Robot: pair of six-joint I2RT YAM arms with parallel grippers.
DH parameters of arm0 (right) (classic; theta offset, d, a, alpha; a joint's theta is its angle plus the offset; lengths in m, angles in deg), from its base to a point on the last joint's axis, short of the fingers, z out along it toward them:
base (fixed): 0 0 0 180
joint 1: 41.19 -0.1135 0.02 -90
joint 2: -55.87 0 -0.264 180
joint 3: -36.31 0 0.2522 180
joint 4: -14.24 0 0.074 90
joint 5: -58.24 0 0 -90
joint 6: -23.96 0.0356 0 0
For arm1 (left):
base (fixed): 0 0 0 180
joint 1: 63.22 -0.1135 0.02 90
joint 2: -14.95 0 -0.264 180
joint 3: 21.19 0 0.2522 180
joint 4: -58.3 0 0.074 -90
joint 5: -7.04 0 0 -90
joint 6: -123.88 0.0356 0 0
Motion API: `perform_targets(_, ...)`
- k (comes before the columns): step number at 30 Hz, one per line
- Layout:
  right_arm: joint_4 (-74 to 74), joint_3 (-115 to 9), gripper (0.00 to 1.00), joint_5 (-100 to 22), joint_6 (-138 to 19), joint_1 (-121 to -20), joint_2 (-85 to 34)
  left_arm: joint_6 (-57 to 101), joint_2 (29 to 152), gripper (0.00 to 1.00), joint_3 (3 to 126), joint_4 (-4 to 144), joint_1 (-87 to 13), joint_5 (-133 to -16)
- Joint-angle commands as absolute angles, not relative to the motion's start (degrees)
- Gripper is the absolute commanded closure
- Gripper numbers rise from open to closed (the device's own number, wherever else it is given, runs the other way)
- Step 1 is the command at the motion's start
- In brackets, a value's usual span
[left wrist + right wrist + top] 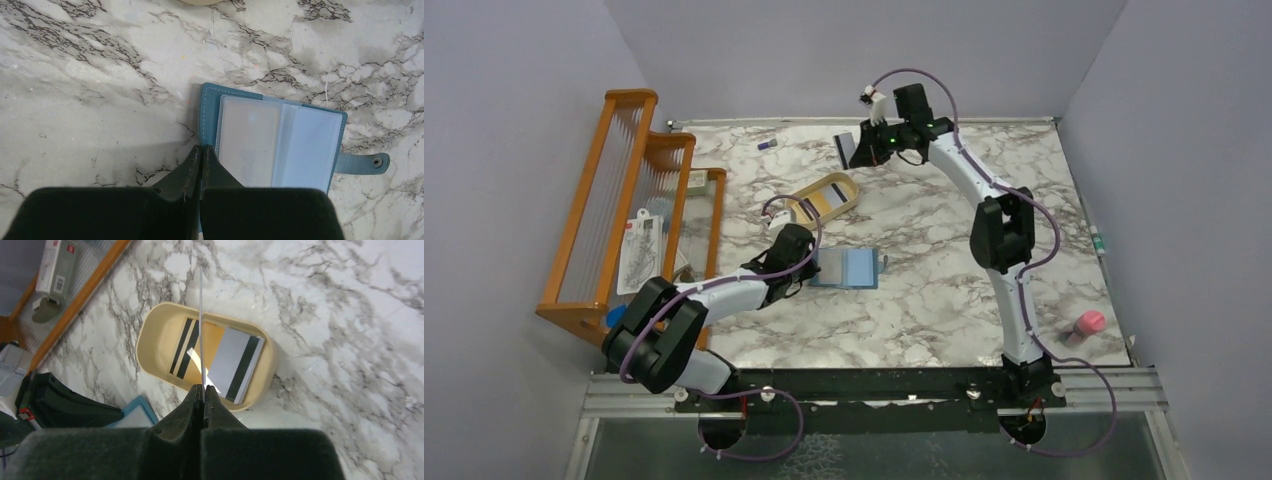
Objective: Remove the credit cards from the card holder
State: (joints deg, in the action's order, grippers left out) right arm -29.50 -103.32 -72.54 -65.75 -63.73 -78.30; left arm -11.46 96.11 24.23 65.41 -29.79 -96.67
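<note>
The teal card holder (pixel 849 268) lies open on the marble table, with a pale card (pixel 247 142) in its clear left pocket and its snap tab (pixel 365 163) at the right. My left gripper (pixel 201 148) is shut, its tips down on the holder's left edge (pixel 207 115). My right gripper (pixel 869 145) is shut on a pale grey credit card (pixel 854 148) with a dark stripe, held in the air at the back; in the right wrist view this card (pixel 201 330) is edge-on above the tan oval tray (pixel 150 340). A tan striped card (pixel 184 347) and a pale striped card (pixel 235 365) lie in the tray.
A wooden rack (pixel 624 210) with packets stands at the left edge. A pink object (pixel 1089 322) sits at the near right. A small purple item (pixel 767 145) lies at the back left. The left arm (pixel 60 400) shows beside the tray.
</note>
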Motion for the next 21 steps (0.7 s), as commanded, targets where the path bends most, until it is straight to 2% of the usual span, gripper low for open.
perform_targets(1, -38.33, -106.02, 0.99, -70.98, -70.48, -66.37, -81.31, -10.60, 94.23, 1.00, 23.47, 67.49, -30.47, -96.57)
perform_targets(9, -40.68, -106.15, 1.00, -67.32, -72.89, -70.52, -84.26, -10.83, 93.66, 1.00, 22.64, 67.24, -30.87, -96.31)
perform_targets(21, -36.74, -105.22, 0.99, -62.26, -70.96, -70.54, -85.28, -11.07, 91.68, 1.00, 21.05, 67.59, -31.14, -96.38)
